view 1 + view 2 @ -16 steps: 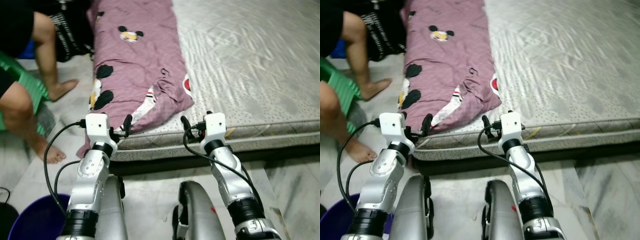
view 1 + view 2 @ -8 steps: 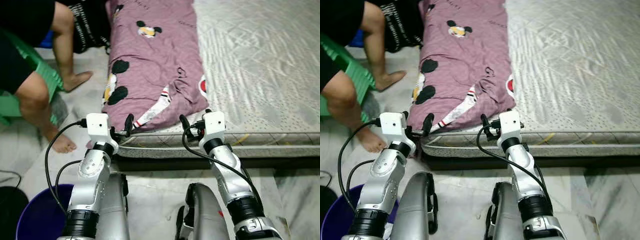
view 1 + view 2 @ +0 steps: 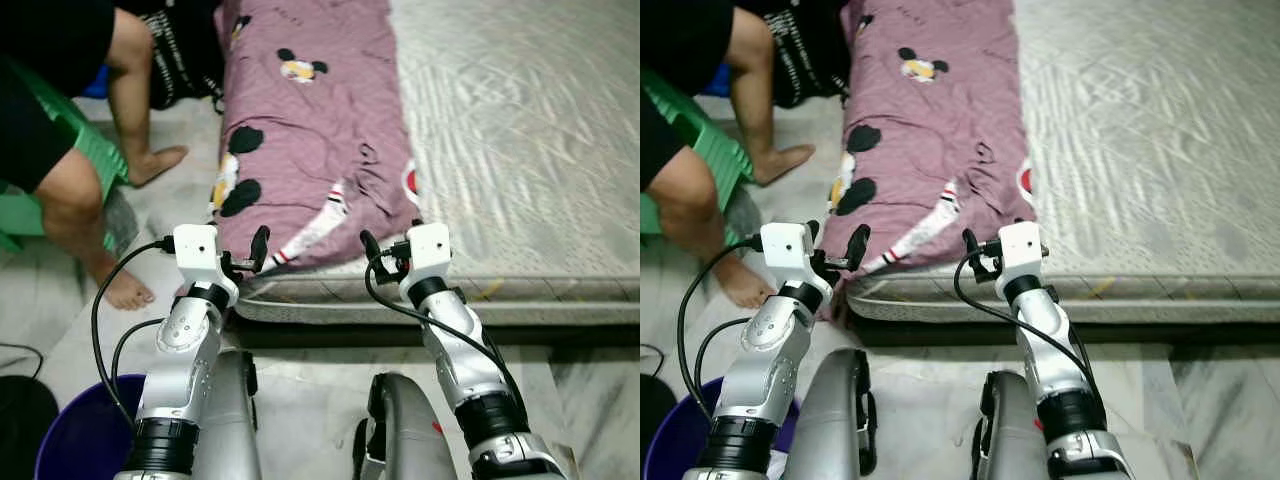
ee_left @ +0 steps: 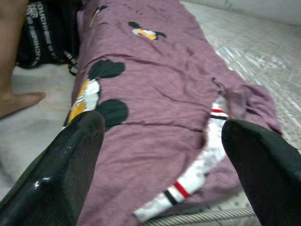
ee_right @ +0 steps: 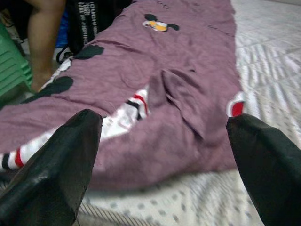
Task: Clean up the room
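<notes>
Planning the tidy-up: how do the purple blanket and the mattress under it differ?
The purple blanket is rumpled, cartoon-printed and covers one side strip, one edge hanging off toward the floor; the mattress lies flat, grey and quilted, and is far wider. Both stretch away from the open left tool and right tool.

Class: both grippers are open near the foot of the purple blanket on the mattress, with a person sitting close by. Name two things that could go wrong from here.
1. The blanket hangs over the mattress edge on the robot's left; a pull by the left gripper alone might drag it onto the floor.
2. The person's foot rests near the left arm, so a swing that way might strike it.
</notes>
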{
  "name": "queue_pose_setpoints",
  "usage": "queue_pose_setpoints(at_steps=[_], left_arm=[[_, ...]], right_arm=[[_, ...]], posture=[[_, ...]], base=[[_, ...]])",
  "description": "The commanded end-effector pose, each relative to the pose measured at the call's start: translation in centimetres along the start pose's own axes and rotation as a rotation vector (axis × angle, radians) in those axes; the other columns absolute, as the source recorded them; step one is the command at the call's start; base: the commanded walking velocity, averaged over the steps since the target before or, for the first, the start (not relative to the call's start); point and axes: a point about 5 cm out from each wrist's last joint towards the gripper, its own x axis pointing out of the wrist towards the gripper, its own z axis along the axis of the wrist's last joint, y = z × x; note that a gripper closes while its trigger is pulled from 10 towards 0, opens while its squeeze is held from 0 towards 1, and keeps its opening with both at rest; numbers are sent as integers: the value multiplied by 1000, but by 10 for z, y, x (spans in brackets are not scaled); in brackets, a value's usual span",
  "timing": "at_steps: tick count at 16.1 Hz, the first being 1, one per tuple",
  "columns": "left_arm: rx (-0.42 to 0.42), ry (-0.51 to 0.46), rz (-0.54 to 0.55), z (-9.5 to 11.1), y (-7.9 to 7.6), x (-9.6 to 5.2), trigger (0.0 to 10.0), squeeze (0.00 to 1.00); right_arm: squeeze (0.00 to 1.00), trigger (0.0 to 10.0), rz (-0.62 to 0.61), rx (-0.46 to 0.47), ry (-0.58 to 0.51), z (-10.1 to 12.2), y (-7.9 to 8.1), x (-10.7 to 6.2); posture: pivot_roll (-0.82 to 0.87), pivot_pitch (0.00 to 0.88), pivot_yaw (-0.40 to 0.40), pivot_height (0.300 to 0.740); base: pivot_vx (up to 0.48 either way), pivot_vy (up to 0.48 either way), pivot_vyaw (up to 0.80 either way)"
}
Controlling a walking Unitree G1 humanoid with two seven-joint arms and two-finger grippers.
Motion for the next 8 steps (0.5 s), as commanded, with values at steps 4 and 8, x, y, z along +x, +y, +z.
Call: queue_pose_setpoints(at_steps=[4,8], left_arm=[[-2,19,5,-3,1,-1,10000,0],[9,18,15,-3,1,-1,10000,0]], right_arm=[[0,10000,-9,5,17,-5,0,-1],[0,10000,-12,8,21,-5,0,-1]], posture=[[-19,238,-14,614],[-17,241,-13,614]], base=[[343,0,0],[296,0,0]])
